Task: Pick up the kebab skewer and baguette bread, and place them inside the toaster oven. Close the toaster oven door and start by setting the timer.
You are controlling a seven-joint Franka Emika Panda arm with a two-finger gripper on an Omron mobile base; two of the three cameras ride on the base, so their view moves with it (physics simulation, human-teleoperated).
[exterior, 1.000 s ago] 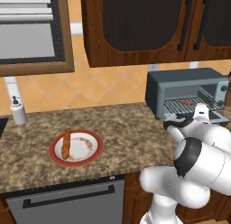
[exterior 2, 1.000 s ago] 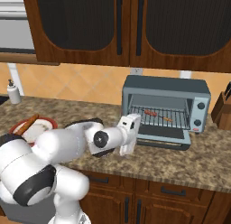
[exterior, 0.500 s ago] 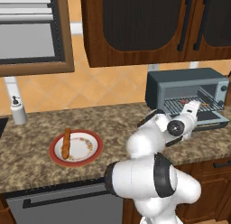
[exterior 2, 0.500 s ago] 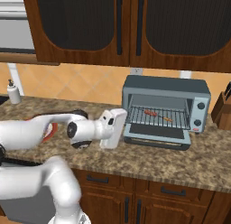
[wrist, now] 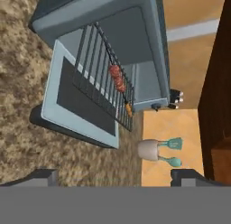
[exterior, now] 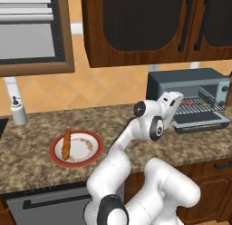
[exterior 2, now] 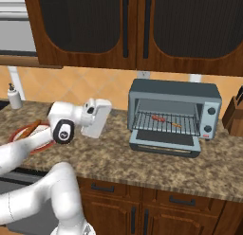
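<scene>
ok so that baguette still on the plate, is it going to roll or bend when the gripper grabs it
The baguette bread looks like a slender, rounded stick, so it may roll if nudged sideways. It lies flat on the red-rimmed plate, whose raised edge would probably stop it. It appears straight and crusty, so likely stiff and light rather than floppy.

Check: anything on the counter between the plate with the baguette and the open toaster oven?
In the left base view, between plate and toaster oven lies bare granite counter; just the arm's open gripper hangs above it.
</scene>
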